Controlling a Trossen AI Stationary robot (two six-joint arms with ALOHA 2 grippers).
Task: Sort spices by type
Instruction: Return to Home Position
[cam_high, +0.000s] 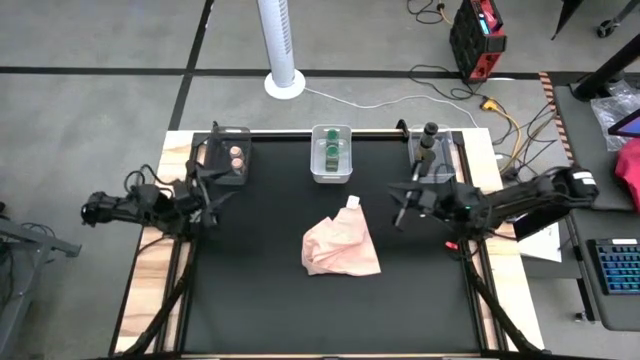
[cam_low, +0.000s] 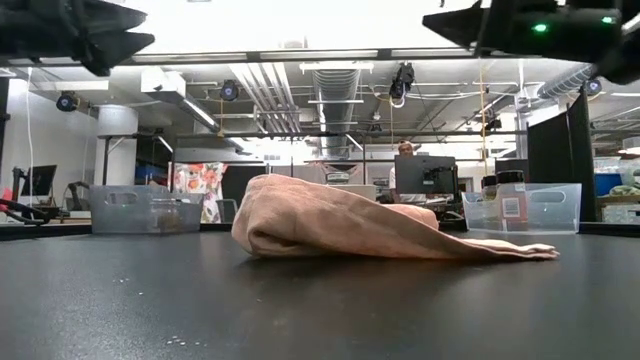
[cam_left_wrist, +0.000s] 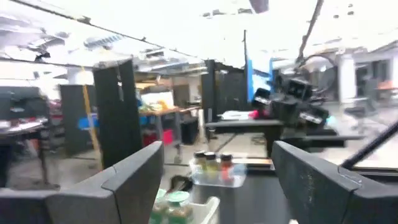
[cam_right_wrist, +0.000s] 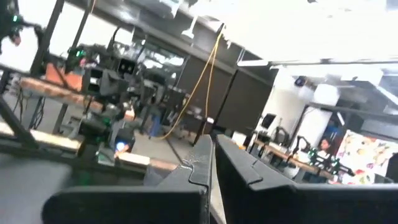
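Three clear bins stand along the table's far edge. The left bin (cam_high: 228, 160) holds spice jars with tan-pink lids (cam_high: 237, 157), and the middle bin (cam_high: 332, 155) holds green-lidded jars (cam_high: 331, 148). In the right bin (cam_high: 428, 150) are dark-lidded jars (cam_high: 430, 133). My left gripper (cam_left_wrist: 217, 186) hangs open in the air near the left bin, empty. It looks level across the table at the green-lidded jars (cam_left_wrist: 176, 202) and the dark-lidded jars (cam_left_wrist: 214, 163). My right gripper (cam_right_wrist: 208, 168) is shut and empty, raised above the mat just in front of the right bin (cam_high: 403, 205).
A crumpled pink cloth (cam_high: 342, 246) lies in the middle of the black mat (cam_high: 250, 300); in the low view the cloth (cam_low: 340, 230) hides much of the far edge. Bare mat lies all around it. Both arms reach in from the table's left and right sides.
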